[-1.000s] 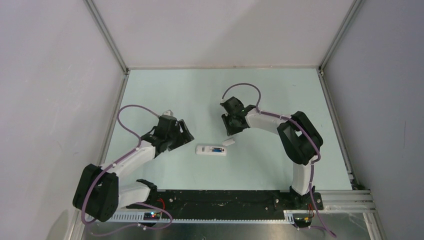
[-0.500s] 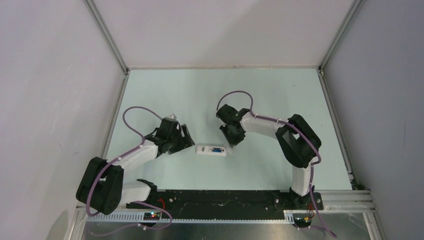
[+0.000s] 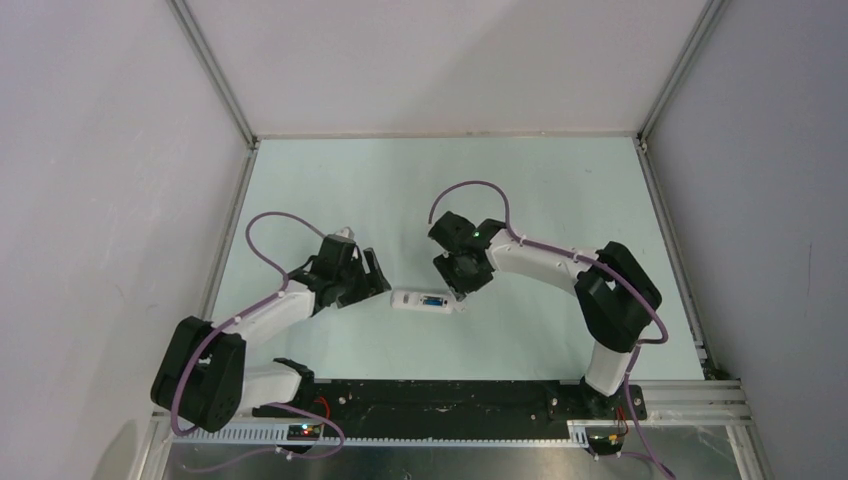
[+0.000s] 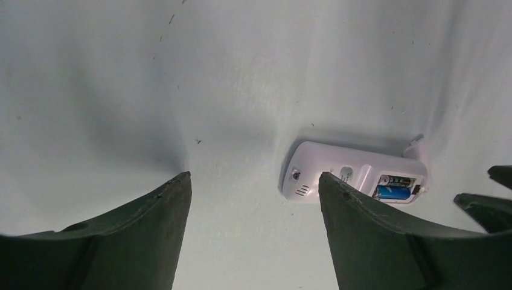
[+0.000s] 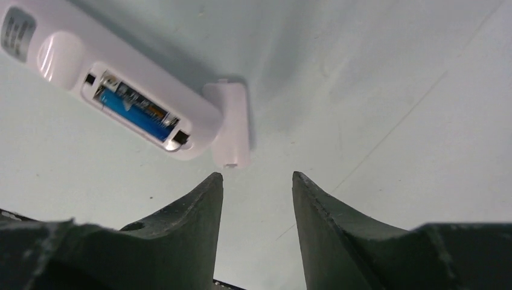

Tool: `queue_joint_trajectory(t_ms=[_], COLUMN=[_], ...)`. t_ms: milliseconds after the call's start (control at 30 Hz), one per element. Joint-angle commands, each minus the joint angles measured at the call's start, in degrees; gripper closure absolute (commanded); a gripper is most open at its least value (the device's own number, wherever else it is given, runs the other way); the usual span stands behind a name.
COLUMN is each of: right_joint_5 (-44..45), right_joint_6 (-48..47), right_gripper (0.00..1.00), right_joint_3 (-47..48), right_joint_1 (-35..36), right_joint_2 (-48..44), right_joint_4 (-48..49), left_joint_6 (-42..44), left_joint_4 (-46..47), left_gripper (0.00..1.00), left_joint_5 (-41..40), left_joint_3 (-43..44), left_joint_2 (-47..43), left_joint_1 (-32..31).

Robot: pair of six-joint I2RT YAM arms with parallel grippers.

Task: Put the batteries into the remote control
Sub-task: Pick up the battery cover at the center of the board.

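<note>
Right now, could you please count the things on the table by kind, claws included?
Remote control: 1
Batteries, both in its open compartment: 2 (blue battery, dark battery)
Loose battery cover, at the remote's end: 1
Claws: 2 (left claw, right claw)
Total: 6

Soft, even, cool light fills all three views, bright but without harsh glare, and no single source stands out. From above, the pale table (image 3: 540, 180) shows only faint shadows beneath the arms (image 3: 540, 258). In the wrist views, broad blurry grey shadows spread over the surface. The remote control (image 5: 121, 71) carries a mild sheen. The left gripper's fingers (image 4: 374, 241) and right gripper's fingers (image 5: 181, 235) look dark and slightly soft.
</note>
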Motion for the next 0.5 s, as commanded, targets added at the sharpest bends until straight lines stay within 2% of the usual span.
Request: queue_joint_trajectory(t_ms=[0,200,467], right_joint_5=[0.51,-0.36,0.06], right_joint_6=[-2.26,-4.60,-7.30], right_gripper=[0.49,0.47,0.46], right_joint_3=[0.47,0.10,0.08], right_joint_1=[2.75,4.97,4.52], right_joint_2=[0.19,2.97,6.28], right_joint_4=[-2.36,-1.79,2.21], left_joint_6=[1.43,1.43,1.01], left_joint_4=[1.71,1.75,1.79], left_gripper=[0.19,0.19,0.19], left_joint_5=[-1.16,-1.44,-1.58], left_joint_3=[-0.38,-0.38,-1.02], left_joint_2=[-1.82,-1.98,-4.45], left_joint_1=[0.46,0.80,2.65])
